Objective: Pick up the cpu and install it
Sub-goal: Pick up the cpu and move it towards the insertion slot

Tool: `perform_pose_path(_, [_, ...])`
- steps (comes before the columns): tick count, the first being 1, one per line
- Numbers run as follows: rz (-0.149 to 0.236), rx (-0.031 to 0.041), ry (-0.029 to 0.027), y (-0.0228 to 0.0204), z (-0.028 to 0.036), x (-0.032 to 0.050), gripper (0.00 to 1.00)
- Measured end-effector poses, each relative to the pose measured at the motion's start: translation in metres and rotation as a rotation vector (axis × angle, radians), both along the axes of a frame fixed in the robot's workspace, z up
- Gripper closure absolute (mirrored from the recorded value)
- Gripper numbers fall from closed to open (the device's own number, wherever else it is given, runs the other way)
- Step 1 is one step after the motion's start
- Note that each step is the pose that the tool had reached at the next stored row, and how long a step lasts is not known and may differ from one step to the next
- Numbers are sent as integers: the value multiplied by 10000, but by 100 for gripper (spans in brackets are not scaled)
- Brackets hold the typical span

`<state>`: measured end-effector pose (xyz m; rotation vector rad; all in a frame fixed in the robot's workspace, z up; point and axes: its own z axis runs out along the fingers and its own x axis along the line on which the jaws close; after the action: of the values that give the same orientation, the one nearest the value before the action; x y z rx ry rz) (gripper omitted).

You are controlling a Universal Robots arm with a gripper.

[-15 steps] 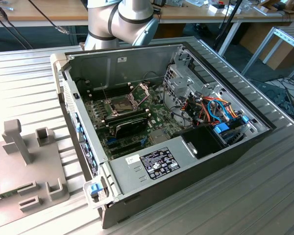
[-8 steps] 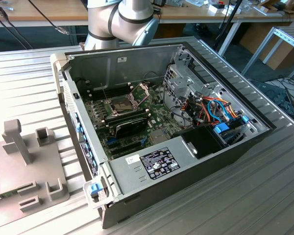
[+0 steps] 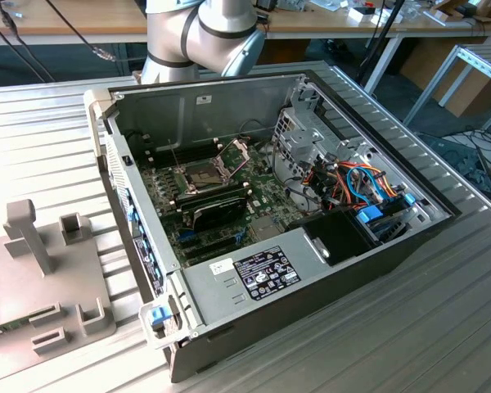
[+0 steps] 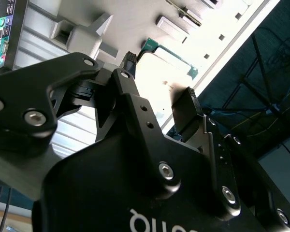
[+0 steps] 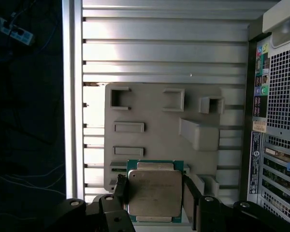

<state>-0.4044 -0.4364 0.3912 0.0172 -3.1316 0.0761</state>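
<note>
Grey fixture plate [image 5: 150,121] has the cpu [image 5: 154,193] above 1 end in the first wrist view: silver lid up, green substrate edge showing around it. The black gripper [image 4: 158,77] straddles the chip, 1 side of it on each side. It is clamping the chip, and the chip is lifted clear of the plate. The second wrist view shows the same green edge just past the gripper, with the plate's pockets beyond. In the exterior view the plate sits on the ribbed metal table [image 3: 41,123] at the exterior view's left, with the open PC case [image 3: 327,246] just beside it on the right. The green motherboard [image 3: 254,205] lies on the case floor. Its socket [image 3: 203,173] has the hinged frame [image 3: 233,154] swung up and the bed exposed. The arm body [image 3: 200,33] stands at the far side behind the case.
</note>
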Motion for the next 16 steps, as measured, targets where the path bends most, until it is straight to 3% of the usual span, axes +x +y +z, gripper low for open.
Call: perform_pose_path(16, [1, 1, -1, 0, 0, 203, 45])
